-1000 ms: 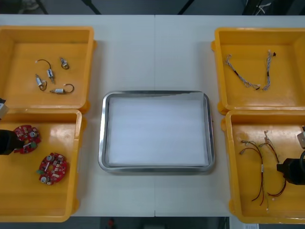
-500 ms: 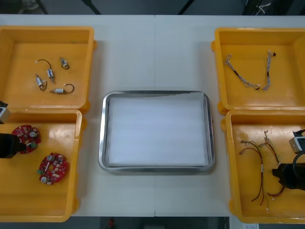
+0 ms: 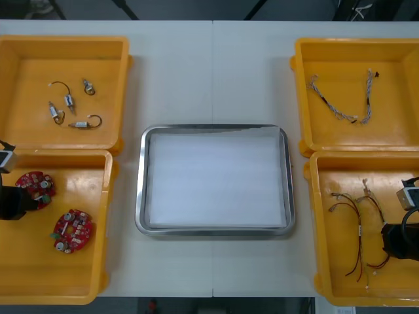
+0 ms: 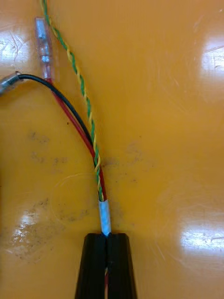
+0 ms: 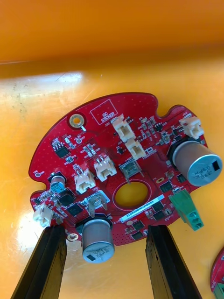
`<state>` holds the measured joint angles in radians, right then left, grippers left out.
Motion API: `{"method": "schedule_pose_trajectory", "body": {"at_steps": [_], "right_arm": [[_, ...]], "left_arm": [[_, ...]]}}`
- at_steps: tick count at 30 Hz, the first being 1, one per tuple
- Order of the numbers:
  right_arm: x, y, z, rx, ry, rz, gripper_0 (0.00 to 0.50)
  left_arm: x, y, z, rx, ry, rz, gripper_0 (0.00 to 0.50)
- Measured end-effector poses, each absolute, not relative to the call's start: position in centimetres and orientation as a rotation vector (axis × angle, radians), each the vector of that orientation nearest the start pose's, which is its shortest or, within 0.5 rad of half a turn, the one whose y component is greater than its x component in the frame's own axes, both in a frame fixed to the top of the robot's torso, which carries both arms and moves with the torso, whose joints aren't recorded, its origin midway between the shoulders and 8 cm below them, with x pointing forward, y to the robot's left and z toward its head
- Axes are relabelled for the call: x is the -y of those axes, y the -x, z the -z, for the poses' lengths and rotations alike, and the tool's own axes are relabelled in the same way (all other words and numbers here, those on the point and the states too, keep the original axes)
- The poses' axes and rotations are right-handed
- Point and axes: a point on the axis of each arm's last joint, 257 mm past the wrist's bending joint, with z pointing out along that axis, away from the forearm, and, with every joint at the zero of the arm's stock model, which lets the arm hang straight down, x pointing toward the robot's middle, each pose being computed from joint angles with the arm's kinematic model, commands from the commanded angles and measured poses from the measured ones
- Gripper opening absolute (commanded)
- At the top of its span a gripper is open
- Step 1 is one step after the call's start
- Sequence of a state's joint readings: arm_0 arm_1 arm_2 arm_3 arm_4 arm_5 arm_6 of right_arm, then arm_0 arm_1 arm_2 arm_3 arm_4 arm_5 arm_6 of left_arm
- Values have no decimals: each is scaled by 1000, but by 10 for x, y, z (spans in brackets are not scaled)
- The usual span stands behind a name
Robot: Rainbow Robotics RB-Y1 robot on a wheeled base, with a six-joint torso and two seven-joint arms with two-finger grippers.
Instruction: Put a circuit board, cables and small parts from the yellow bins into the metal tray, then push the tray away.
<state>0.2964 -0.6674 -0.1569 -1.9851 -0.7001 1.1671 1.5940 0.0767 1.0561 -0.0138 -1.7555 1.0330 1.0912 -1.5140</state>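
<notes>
The thin cable bundle [image 4: 95, 159] of red, black and twisted yellow-green wires, bound by a white sleeve, lies on the floor of the square yellow plastic bin [image 3: 340, 294] at the worktop's [image 3: 213, 78] near right corner. Its long axis runs straight out from the fingertips of the right hand [image 4: 106, 240], which is clenched on the sleeved end. In the front view the loose length of the bundle [image 3: 359, 232] trails from the right hand [image 3: 398, 241] toward 11 o'clock. The shiny rectangular metal tray [image 3: 140, 183], white inside and with nothing in it yet, sits between 9 and 10 o'clock from that hand. The carry therefore looks likely to drag the tail over the bin's inner wall unless the lift is high.

The round red circuit board [image 5: 116, 173], crowded with white connectors and silver capacitors, lies flat in the near left yellow bin [image 3: 39, 275]. The left hand [image 5: 105, 231] is released. Its black fingers [image 5: 46, 261] straddle the board's near edge without touching it, so a short reach forward and a squeeze should take the rim. From above, this board [image 3: 36, 188] is at 2 o'clock from the left hand [image 3: 12, 203], and the tray is at 3 o'clock. A second red board [image 3: 72, 230] lies apart, at 4 o'clock from the first.
</notes>
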Motion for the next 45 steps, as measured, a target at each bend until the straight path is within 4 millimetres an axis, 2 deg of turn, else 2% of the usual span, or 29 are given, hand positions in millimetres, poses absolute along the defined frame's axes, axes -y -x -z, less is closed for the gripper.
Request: {"method": "schedule_pose_trajectory", "body": {"at_steps": [1,2,4,5,11,19,25,34,40,45], "right_arm": [[399,-343,339,-2597,84,1,0],[399,-343,339,-2597,85,1,0],[399,-344,339,-2596,87,1,0],[398,-344,338,-2597,91,1,0],[390,-334,324,-2635,139,10,0],[396,-329,274,-2639,169,70,0],[400,-325,239,-2652,188,113,0],[396,-312,196,-2692,213,86,0],[402,-332,158,-2594,221,140,0],[404,-339,135,-2552,265,197,0]], "left_arm": [[-438,-392,299,-2653,-118,41,482],[-439,-392,299,-2653,-118,40,409],[-439,-392,299,-2653,-118,38,223],[-439,-392,299,-2653,-118,37,0],[-440,-392,299,-2653,-119,34,0],[-440,-391,299,-2656,-119,33,0],[-444,-376,297,-2722,-121,17,0],[-442,-372,249,-2724,-170,-24,0],[-430,-361,222,-2742,-259,-66,0],[-414,-359,202,-2759,-351,-95,0]]}}
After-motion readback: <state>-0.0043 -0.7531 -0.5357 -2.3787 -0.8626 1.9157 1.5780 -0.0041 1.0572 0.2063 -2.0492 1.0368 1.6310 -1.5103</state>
